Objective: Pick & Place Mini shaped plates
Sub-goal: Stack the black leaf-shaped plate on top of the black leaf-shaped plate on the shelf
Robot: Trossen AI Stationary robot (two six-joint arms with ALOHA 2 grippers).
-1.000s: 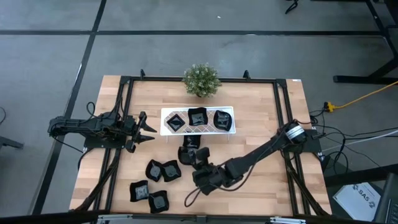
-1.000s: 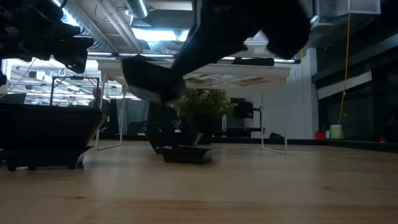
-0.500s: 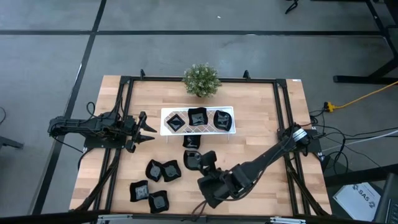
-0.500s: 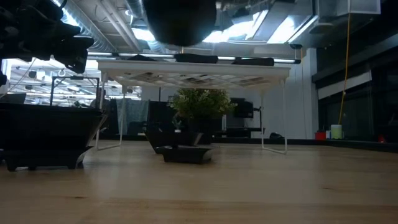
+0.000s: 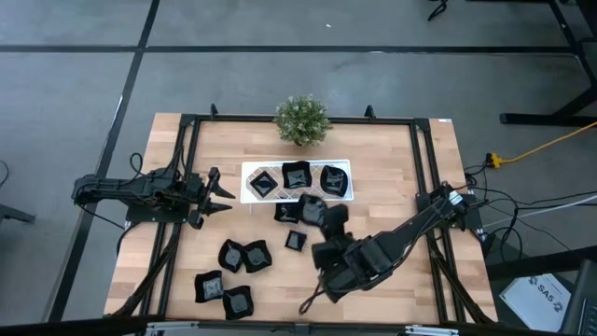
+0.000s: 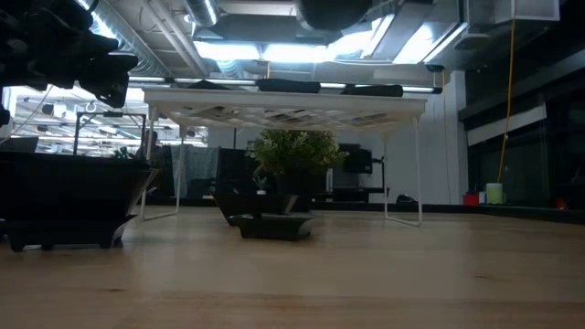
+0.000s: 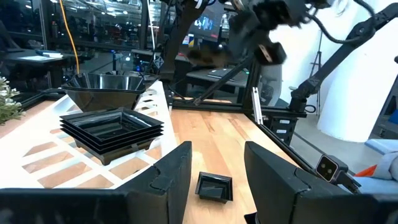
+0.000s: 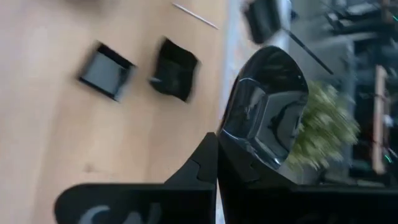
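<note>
One camera looks straight down on the whole light wooden tabletop. A low one looks level across it. Both see the small green leafy plant.

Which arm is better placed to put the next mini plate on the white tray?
The right. Its gripper already holds a mini plate just beside the white tray, while the left gripper waits empty off the tray's left end.

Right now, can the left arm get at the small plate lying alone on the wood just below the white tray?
Probably yes. The left gripper has open jaws facing that plate, with bare wood between them. The right gripper, carrying a plate, hovers nearby and could crowd it.
</note>
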